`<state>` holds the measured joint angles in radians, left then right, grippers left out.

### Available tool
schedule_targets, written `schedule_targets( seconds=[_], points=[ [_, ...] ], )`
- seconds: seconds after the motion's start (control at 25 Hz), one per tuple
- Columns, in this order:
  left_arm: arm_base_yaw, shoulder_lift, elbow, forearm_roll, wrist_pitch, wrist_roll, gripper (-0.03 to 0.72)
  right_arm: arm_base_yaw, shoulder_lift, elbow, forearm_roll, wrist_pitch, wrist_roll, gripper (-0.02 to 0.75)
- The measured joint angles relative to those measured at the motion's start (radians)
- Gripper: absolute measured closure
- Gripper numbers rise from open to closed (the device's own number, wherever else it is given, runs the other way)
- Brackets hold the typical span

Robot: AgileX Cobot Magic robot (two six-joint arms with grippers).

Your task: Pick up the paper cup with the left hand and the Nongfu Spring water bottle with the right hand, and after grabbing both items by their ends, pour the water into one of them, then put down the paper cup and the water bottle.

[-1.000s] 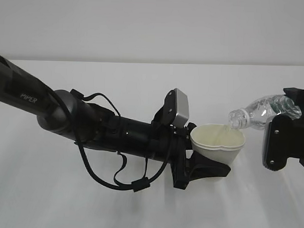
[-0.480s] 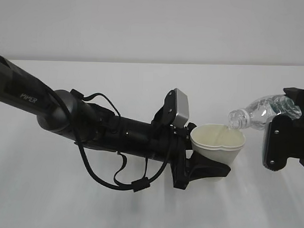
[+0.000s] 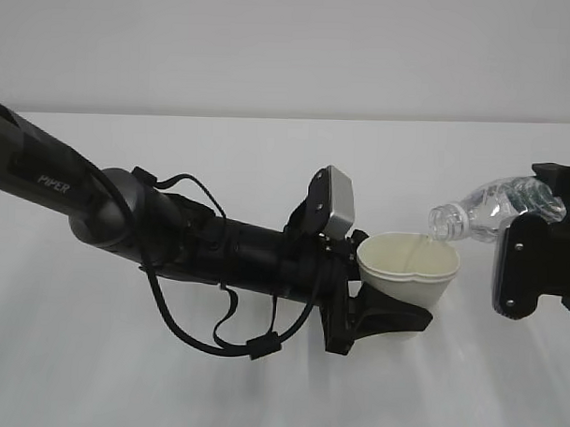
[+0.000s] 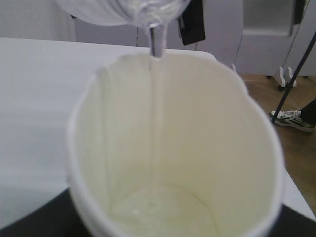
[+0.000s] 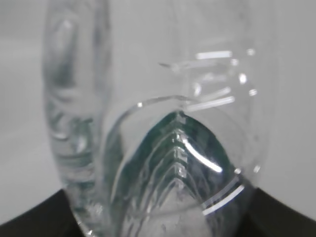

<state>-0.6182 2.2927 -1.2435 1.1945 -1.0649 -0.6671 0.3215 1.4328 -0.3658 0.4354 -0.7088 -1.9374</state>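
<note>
- Paper cup (image 3: 409, 274): thin-walled and crushable, clamped low in left pincer (image 3: 380, 315); grip gently.
- Bottle (image 3: 486, 209): light, slippery, tilted just above cup rim, clamped by right pincer (image 3: 531, 264).
- Water (image 4: 155, 44) streams into cup.

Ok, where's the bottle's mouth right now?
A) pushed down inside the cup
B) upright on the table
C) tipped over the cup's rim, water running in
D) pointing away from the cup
C: the bottle is tilted mouth-down just above the paper cup, and the left wrist view shows a thin stream of water falling inside.
</note>
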Motion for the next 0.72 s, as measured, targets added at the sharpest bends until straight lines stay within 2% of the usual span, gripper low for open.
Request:
schedule_targets(
  seconds=[0.72],
  points=[
    [0.000,0.000,0.000,0.000,0.000,0.000,0.261,0.000,0.000,0.000,0.000,-0.002,0.000,0.318]
  ],
)
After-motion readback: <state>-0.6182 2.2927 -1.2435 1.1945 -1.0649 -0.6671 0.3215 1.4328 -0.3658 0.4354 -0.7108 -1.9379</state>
